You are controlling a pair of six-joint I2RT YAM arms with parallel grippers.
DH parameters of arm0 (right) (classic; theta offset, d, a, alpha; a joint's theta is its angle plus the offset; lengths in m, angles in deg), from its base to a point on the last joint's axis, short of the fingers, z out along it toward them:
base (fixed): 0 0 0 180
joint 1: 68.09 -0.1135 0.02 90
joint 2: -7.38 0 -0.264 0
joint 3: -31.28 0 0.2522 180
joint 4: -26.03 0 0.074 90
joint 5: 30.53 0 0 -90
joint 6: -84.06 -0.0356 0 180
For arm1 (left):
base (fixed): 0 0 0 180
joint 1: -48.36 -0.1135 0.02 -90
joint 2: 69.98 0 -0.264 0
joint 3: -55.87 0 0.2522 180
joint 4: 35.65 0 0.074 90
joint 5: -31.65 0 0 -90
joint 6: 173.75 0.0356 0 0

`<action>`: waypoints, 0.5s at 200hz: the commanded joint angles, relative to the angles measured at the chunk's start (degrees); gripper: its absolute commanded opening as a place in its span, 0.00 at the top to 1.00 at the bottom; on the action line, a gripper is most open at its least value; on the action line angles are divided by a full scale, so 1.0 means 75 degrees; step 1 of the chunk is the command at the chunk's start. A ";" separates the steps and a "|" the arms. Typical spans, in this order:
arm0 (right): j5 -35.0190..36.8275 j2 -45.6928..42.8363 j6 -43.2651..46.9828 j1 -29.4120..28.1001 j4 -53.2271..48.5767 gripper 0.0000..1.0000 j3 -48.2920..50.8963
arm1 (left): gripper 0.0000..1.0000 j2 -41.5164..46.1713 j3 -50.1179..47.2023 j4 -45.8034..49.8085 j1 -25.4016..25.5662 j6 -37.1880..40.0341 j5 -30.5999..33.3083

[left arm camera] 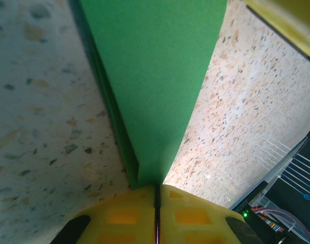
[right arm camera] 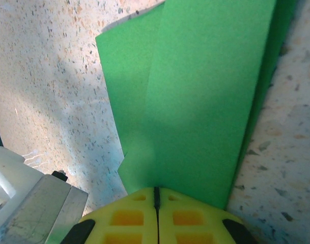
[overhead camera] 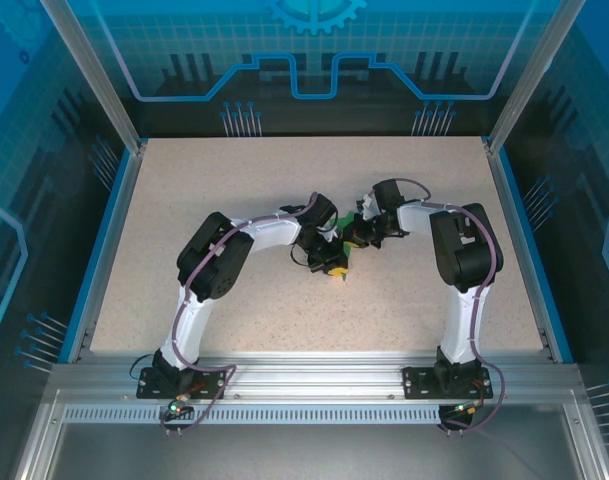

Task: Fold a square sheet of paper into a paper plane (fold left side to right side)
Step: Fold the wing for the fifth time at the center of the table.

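1. Links, left arm (overhead camera: 209, 270) and right arm (overhead camera: 464, 250): white shells, black joint housings.
2. Cabling: lilac lead clipped along each arm.
3. Fingers, left gripper (left arm camera: 157, 187) and right gripper (right arm camera: 156, 189): yellow, moulded square recesses.

No lettering, number, label or brand can be read on anything in these views. The nearest thing to a sign is a blue gear emblem (overhead camera: 315, 12) at the top of the back panel (overhead camera: 314, 60), cut off by the picture's edge and carrying no words

lab robot cell, aluminium frame (overhead camera: 314, 378), blue printed walls (overhead camera: 404, 40)
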 commanded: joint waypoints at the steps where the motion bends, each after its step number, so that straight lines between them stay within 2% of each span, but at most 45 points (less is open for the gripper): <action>1: 0.0577 0.0319 0.0081 -0.0040 -0.0749 0.94 0.0064 | 0.91 -0.0231 0.0162 0.0535 0.0143 0.0229 -0.0198; 100: 0.0606 0.0354 0.0078 -0.0035 -0.0785 0.94 0.0037 | 0.92 -0.0091 0.0196 0.1044 0.0350 0.0403 -0.0257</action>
